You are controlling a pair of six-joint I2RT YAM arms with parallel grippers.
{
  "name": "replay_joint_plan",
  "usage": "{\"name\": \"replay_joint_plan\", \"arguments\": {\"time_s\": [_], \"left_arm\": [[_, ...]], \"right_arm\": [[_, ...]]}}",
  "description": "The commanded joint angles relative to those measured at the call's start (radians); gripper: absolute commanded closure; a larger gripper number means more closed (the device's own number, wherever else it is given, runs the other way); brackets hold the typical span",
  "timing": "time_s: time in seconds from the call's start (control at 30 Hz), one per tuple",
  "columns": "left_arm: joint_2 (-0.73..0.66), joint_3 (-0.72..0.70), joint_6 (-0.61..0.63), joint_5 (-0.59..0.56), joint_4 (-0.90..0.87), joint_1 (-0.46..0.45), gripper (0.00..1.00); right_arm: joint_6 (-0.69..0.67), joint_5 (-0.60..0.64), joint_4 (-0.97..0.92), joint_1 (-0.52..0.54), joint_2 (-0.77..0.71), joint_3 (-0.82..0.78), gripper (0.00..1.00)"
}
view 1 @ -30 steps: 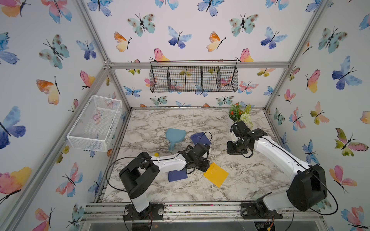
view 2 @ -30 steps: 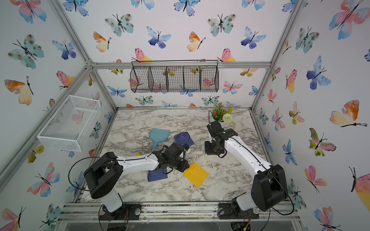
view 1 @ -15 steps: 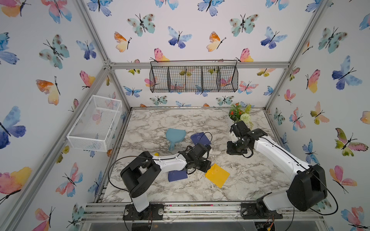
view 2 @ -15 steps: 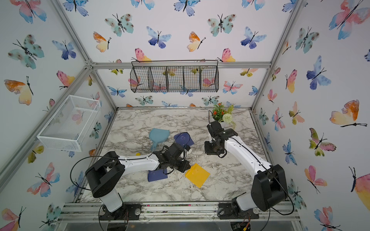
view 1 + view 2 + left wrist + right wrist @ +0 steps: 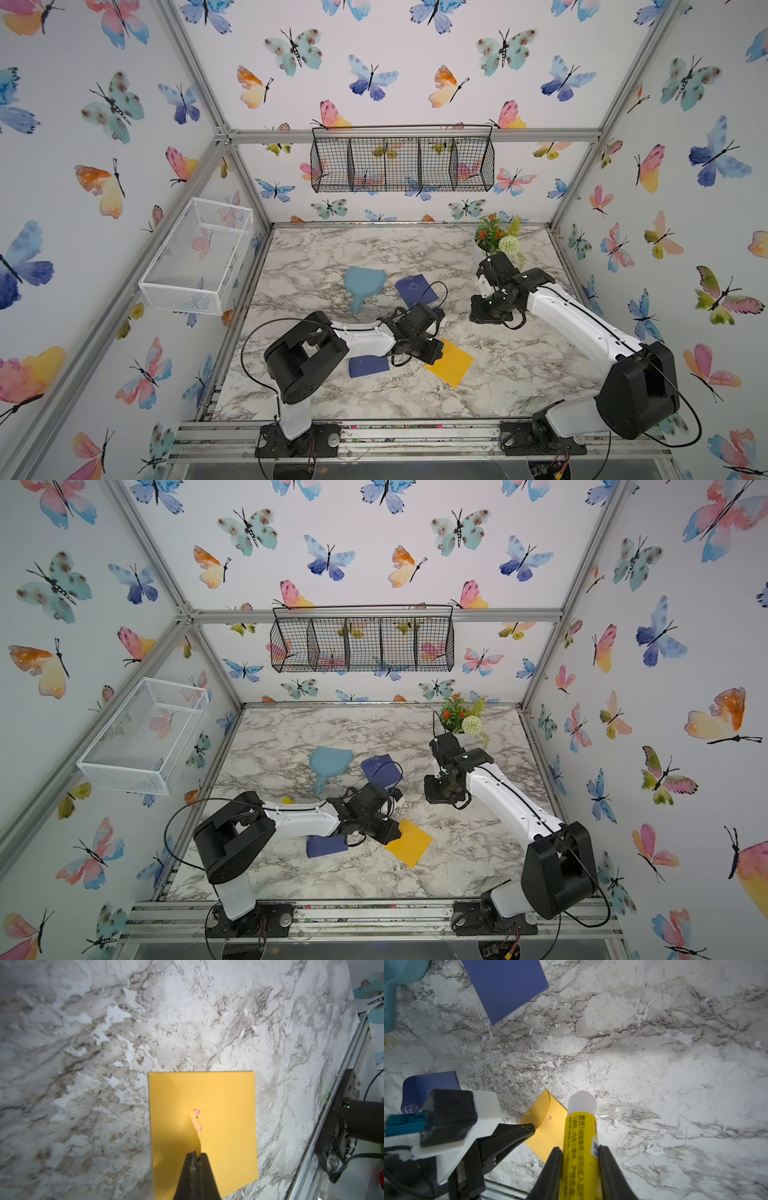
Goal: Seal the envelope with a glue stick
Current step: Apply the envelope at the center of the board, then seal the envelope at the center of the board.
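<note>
**Glue stick** (image 5: 580, 1136): yellow tube with a printed label and its white glue tip (image 5: 582, 1101) exposed. It is clamped between the jaws of the right gripper (image 5: 580, 1148). The tip is aimed down at bare marble, apart from the envelope. The tip does not touch the table.

**Yellow envelope** (image 5: 224, 1105): lies flat on the marble table (image 5: 498, 386), near its front middle. The flap (image 5: 176, 1118) is lifted and curled, and a small pink speck (image 5: 196, 1111) sits beside the flap's point.

**Left gripper** (image 5: 194, 1154): jaws together, pinching the flap's edge.

**Dark blue envelope** (image 5: 417, 291): just beyond the left gripper.

**Second blue envelope** (image 5: 369, 365): partly under the left arm (image 5: 361, 338).

**Light blue paddle-shaped item** (image 5: 363, 282): mid-table, well apart from the yellow envelope.

**Potted flowers** (image 5: 496, 237): far right corner.
</note>
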Motion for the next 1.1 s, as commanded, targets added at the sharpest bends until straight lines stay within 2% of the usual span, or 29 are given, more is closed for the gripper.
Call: {"name": "replay_joint_plan", "arguments": {"time_s": [0.0, 0.07, 0.2, 0.37, 0.53, 0.67, 1.07], "left_arm": [[0.025, 0.017, 0.001, 0.021, -0.013, -0.006, 1.0], [0.031, 0.019, 0.0, 0.016, -0.019, -0.005, 0.98], [0.042, 0.021, 0.001, 0.007, -0.031, -0.006, 0.86], [0.06, 0.03, -0.004, -0.01, -0.059, -0.005, 0.82], [0.067, 0.04, 0.003, -0.071, -0.098, -0.005, 0.88], [0.082, 0.056, 0.024, -0.162, -0.153, -0.024, 0.93], [0.167, 0.148, 0.073, -0.378, -0.333, -0.117, 0.99]], "right_arm": [[-0.013, -0.014, -0.015, -0.007, -0.02, -0.012, 0.98], [-0.014, -0.017, -0.017, -0.007, -0.018, -0.011, 0.98], [-0.017, -0.021, -0.016, -0.007, -0.012, -0.01, 0.98], [-0.02, -0.026, -0.017, -0.007, -0.006, -0.007, 0.98], [-0.022, -0.031, -0.021, -0.007, 0.0, -0.004, 0.98], [-0.023, -0.032, -0.023, -0.007, 0.002, -0.002, 0.98], [-0.033, -0.027, -0.037, -0.007, -0.001, 0.007, 0.98]]}}
